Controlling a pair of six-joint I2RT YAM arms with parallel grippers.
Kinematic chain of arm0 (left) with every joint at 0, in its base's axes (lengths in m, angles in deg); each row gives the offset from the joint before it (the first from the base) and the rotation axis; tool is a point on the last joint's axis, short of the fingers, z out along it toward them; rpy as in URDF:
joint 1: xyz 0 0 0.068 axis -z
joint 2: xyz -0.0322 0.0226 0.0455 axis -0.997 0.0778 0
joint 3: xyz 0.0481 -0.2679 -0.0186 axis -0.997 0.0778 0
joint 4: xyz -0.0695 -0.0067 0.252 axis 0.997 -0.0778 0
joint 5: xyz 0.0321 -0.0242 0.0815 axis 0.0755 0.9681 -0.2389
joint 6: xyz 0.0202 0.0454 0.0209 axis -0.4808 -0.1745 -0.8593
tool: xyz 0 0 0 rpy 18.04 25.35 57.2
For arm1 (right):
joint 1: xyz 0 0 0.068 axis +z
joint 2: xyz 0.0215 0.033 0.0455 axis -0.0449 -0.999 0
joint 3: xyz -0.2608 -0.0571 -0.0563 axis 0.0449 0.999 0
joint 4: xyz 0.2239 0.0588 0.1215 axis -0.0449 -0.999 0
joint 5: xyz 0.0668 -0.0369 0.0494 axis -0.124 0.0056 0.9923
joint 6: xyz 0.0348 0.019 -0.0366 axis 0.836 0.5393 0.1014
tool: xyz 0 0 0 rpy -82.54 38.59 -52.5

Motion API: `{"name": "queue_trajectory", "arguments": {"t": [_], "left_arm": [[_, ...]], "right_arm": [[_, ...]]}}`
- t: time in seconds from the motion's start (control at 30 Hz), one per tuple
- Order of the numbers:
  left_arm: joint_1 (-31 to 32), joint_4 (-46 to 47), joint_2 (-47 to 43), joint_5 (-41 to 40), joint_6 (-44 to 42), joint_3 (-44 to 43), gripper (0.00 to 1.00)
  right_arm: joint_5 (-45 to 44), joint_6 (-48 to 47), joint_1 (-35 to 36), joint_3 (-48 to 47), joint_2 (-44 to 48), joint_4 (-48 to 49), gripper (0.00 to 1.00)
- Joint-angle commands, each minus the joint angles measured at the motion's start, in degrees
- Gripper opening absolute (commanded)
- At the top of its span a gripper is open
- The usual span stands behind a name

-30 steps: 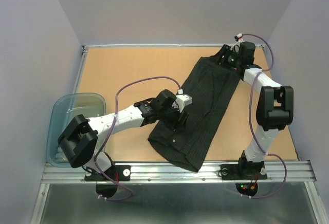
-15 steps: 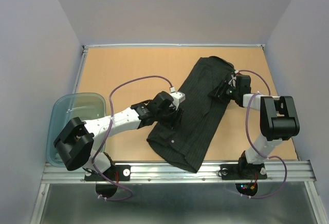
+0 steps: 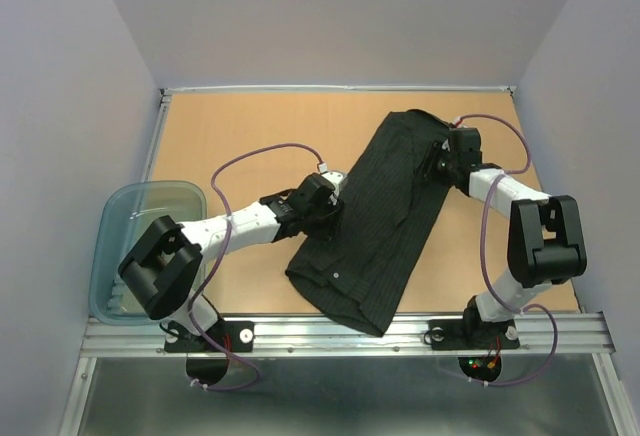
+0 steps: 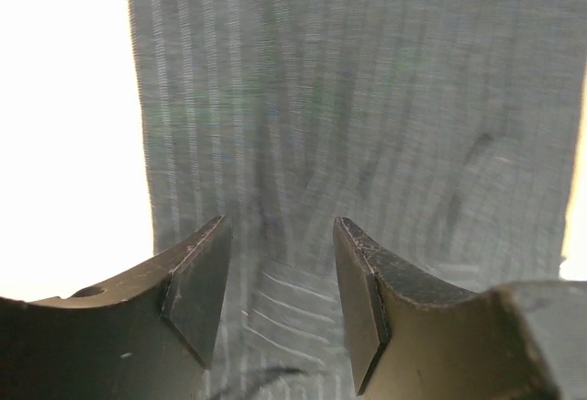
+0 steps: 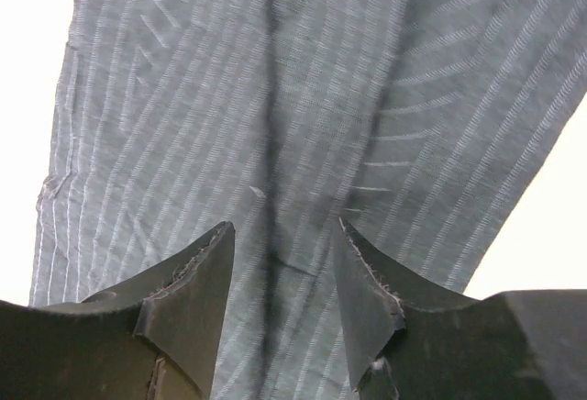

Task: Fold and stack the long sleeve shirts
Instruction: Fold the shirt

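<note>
- The shirt (image 3: 385,221) lies as a long slanted band on the table (image 3: 250,126), spread beneath both claws. The left claw (image 4: 280,235) sits on its left edge about midway along. The right claw (image 5: 284,235) sits on its right edge, close to the far end.
- Left claw: its fingers (image 4: 197,281) stand apart, held above a low pucker of cloth. Nothing is clamped yet.
- Right claw: its fingers (image 5: 188,299) also stand apart, with creases running in between them. Here too the cloth is not yet pinched.
- Shallow bite: the band looks layered, so a claw that catches only the top layer would likely pull the fold open when it lifts.
- Slip: the ridge below each pair of fingers is thin. If a claw rises before it has closed fully, the cloth could slide out and drop back under it.
- Skew: the claws sit on opposite edges at different points along the band, so uneven pulling would probably twist it and leave a crooked fold.
- Drag: fingertips pushed hard against the table could scrape the cloth along and bunch it ahead of the claw.
- Edge: the end of the shirt behind the left claw lies at the table's near edge and might slide off if it is tugged that way.
</note>
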Motion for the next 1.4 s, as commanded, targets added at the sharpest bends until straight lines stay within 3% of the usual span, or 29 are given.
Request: {"name": "queue_trajectory", "arguments": {"t": [0.0, 0.3, 0.53, 1.03, 1.2, 1.37], "left_arm": [[-1.49, 0.91, 3.99, -1.03, 0.71, -1.71, 0.58], [-3.95, 0.91, 8.48, -1.56, 1.49, -2.51, 0.54], [-4.39, 1.08, 8.57, -0.42, 3.07, -1.10, 0.52], [-4.30, 1.00, 6.91, 3.28, 7.47, 3.20, 0.51], [-4.39, -0.85, 1.64, 1.53, 8.88, 5.93, 0.53], [-4.56, -4.70, -4.42, -4.96, 11.24, 6.11, 0.57]], "right_arm": [[-8.09, -3.18, 4.97, -5.47, -0.57, -3.33, 0.52], [-24.60, -4.42, 11.39, -10.57, -8.38, -5.70, 0.40], [-25.68, -7.83, 11.65, -14.52, -15.24, -5.97, 0.33], [-18.56, -28.13, 19.73, -42.73, -36.41, -7.37, 0.38], [-18.47, -29.55, 22.72, -52.74, -41.61, -9.48, 0.41], [-20.05, -27.37, 23.52, -55.84, -41.62, -11.06, 0.45]]}}
